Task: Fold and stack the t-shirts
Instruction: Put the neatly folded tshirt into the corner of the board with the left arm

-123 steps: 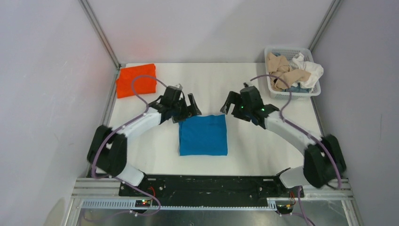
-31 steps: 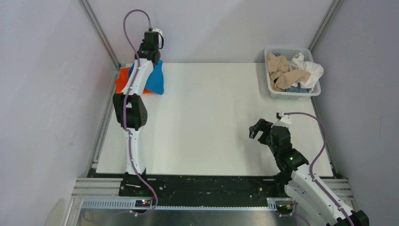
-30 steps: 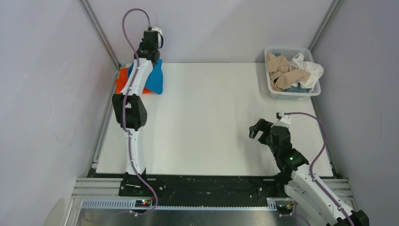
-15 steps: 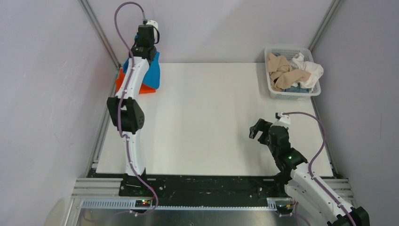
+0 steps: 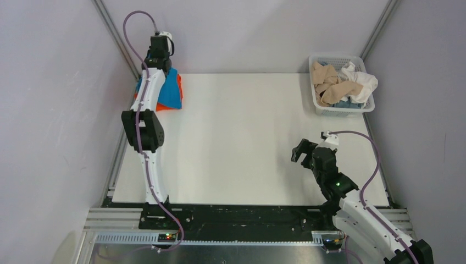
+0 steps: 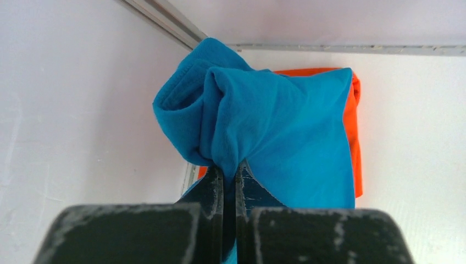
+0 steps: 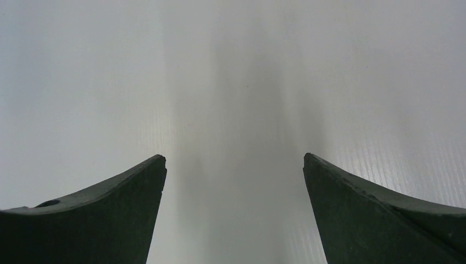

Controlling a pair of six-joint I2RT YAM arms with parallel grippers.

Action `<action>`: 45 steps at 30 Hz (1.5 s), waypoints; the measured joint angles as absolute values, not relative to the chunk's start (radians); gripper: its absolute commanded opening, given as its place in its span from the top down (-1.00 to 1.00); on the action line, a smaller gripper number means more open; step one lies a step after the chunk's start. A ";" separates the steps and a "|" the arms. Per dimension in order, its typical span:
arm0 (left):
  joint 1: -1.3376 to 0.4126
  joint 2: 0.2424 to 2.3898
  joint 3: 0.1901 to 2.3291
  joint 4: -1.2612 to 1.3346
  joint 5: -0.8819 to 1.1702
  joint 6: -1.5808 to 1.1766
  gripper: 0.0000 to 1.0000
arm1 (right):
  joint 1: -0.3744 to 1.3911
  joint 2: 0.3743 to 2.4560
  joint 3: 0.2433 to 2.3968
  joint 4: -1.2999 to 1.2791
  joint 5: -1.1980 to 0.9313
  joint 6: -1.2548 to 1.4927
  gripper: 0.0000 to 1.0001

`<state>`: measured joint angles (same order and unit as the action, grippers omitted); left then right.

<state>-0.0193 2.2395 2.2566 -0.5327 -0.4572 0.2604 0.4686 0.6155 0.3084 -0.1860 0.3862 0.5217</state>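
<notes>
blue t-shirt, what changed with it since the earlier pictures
The left gripper took hold of the folded blue t-shirt at mid-table and carried it to the far-left corner, where it dangles bunched over the orange t-shirt. The right gripper pulled back near its base, open. The basket stayed put.

A folded orange t-shirt lies at the far-left corner of the white tabletop, a white lattice basket at the far-right.

Left arm and right arm: white link shells are joined by black joint housings. A purple cable is routed along each. A green LED is lit at lower right. Left gripper fingers are black, scuffed whitish; right gripper fingers are dark and tapered.
</notes>
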 measured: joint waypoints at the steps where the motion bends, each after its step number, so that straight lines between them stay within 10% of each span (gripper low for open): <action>1: -0.009 2.253 2.257 -0.532 -0.450 0.259 1.00 | 0.470 0.617 0.308 -0.185 0.389 0.522 -0.99; 13: 0.084 2.346 2.261 -0.525 -0.405 0.224 0.99 | 0.502 0.656 0.308 -0.165 0.424 0.519 -0.99; 22: 0.115 2.396 2.285 -0.492 -0.397 0.201 0.63 | 0.523 0.689 0.309 -0.143 0.447 0.519 -0.99; 24: 0.121 2.409 2.285 -0.485 -0.398 0.191 0.50 | 0.527 0.702 0.309 -0.138 0.448 0.520 -0.99; 31: 0.164 2.437 2.285 -0.474 -0.406 0.136 -0.92 | 0.541 0.747 0.316 -0.135 0.456 0.522 -0.99; 45: 0.185 2.368 2.164 -0.448 -0.309 0.041 -0.99 | 0.577 0.708 0.326 -0.126 0.455 0.532 -0.99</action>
<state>0.1852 2.3680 2.1635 -0.4477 -0.3088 0.0410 0.5770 0.7082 0.3260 -0.1265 0.4545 0.5320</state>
